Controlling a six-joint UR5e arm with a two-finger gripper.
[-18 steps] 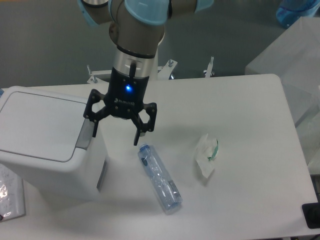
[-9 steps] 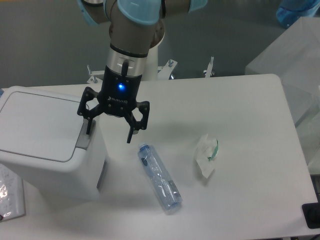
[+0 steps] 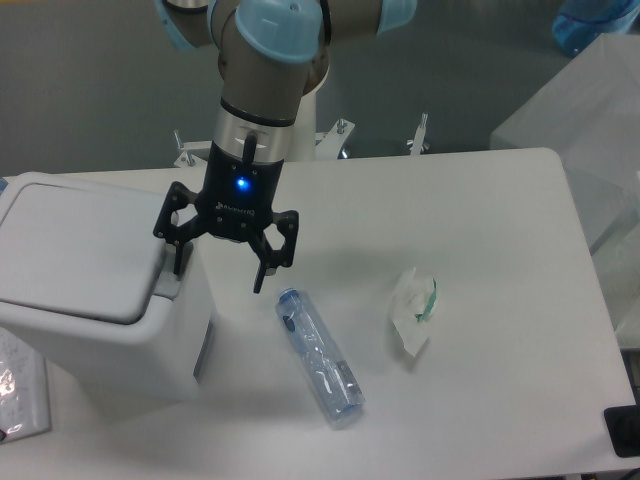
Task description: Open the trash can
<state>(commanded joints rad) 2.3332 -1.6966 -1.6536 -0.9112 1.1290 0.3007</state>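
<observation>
1. Hanging over the right edge of the trash can [image 3: 95, 290], the gripper [image 3: 220, 270] points down with its jaws spread wide and nothing between them.
2. One black finger [image 3: 180, 250] comes down at the grey push tab [image 3: 170, 283] on the can's right rim; whether it touches the tab cannot be told from this view. The other finger [image 3: 262, 270] hangs free over the table [image 3: 480, 220], just right of the can's side wall.
3. A blue light glows on the gripper body, below the silver wrist of the arm [image 3: 262, 75].
4. The trash can sits at the table's left side, white and boxy with rounded corners, by far the largest item. Its flat lid [image 3: 75, 250] looks tilted, the right edge sitting a little higher near the tab.
5. A clear plastic bottle [image 3: 318, 355] lies on its side on the table, right of the can and below the free finger, apart from both.
6. A crumpled white wrapper [image 3: 415, 310] with a green mark lies further right, well apart from the bottle.
7. A flat packet [image 3: 20, 395] rests at the lower left corner, beside the can's base.
8. A dark object [image 3: 625, 430] shows at the lower right edge, too cut off to identify.
</observation>
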